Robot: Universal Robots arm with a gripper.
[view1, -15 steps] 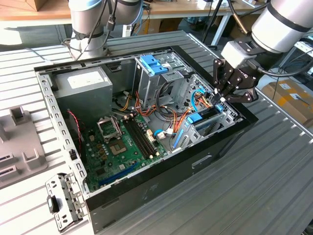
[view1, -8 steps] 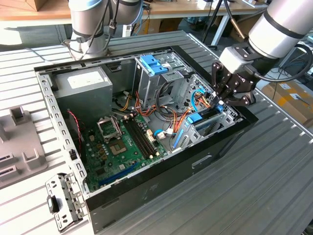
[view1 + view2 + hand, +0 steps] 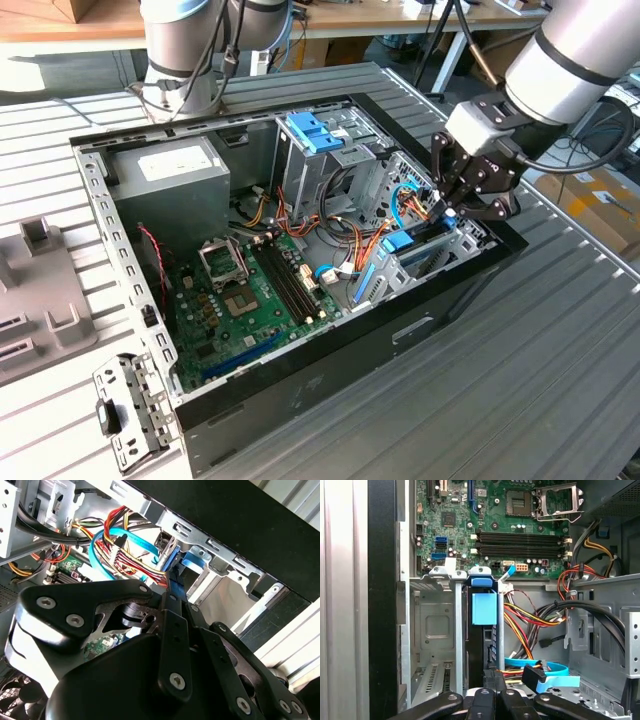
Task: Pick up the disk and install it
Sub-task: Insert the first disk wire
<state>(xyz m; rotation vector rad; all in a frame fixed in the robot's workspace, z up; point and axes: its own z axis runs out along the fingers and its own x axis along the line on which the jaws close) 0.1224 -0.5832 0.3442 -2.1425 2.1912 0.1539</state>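
Observation:
The disk (image 3: 402,243) stands on edge in the drive cage of the open computer case (image 3: 300,385), on the exterior view's right. Its bright blue end tab (image 3: 484,608) faces the motherboard, and the dark body runs back along the slot. In the second wrist view a blue part of the disk (image 3: 194,560) shows just past the fingertips. My gripper (image 3: 447,208) hangs over the cage's outer end. Its black fingers are pressed together with nothing between them, at the disk's near end in both wrist views (image 3: 494,676) (image 3: 172,575). Contact with the disk cannot be made out.
Blue data cables (image 3: 540,672) and red-yellow power wires (image 3: 525,625) lie beside the cage. The motherboard (image 3: 250,300), a grey power supply (image 3: 170,165) and a paler blue bracket (image 3: 312,130) fill the case. A second arm's base (image 3: 185,50) stands behind; a metal bracket (image 3: 125,410) lies outside.

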